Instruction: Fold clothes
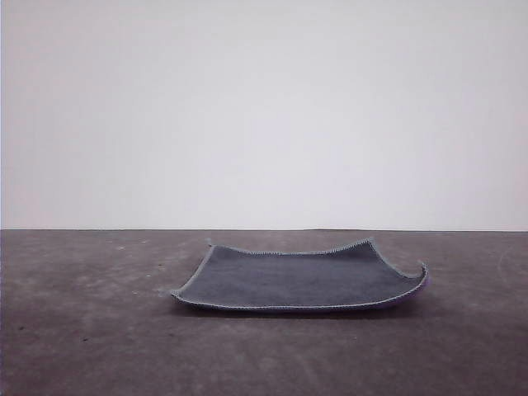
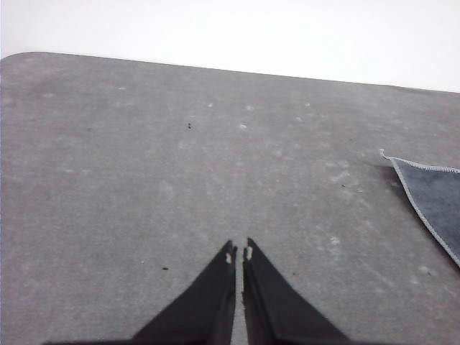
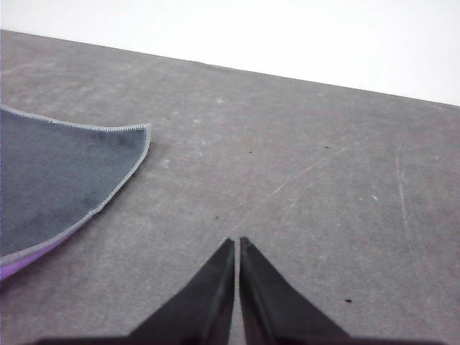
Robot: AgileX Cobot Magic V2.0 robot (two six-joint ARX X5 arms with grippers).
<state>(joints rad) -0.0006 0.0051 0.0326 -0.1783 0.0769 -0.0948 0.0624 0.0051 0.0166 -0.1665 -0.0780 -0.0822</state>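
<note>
Cloth (image 1: 297,279): soft matt fabric, dark grey-blue face with a fine nap, light grey stitched edging, purple underside showing at the edge in the right wrist view. Surface (image 1: 91,330): matt dark grey, slightly rough, scuffed and speckled with pale marks. Hand fingers (image 2: 208,302): matt black, smooth, look like plastic.

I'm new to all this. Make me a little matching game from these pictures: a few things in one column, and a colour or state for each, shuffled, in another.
Things:
1. cloth
2. table
3. left gripper
4. underside of the cloth

Descriptions:
A. bright purple
B. black, fingers closed together over bare table
C. dark grey-blue with light stitched edging, lying unfolded, near right corner curling up
D. dull grey, scuffed and speckled

Pairs: 1-C, 2-D, 3-B, 4-A
</note>
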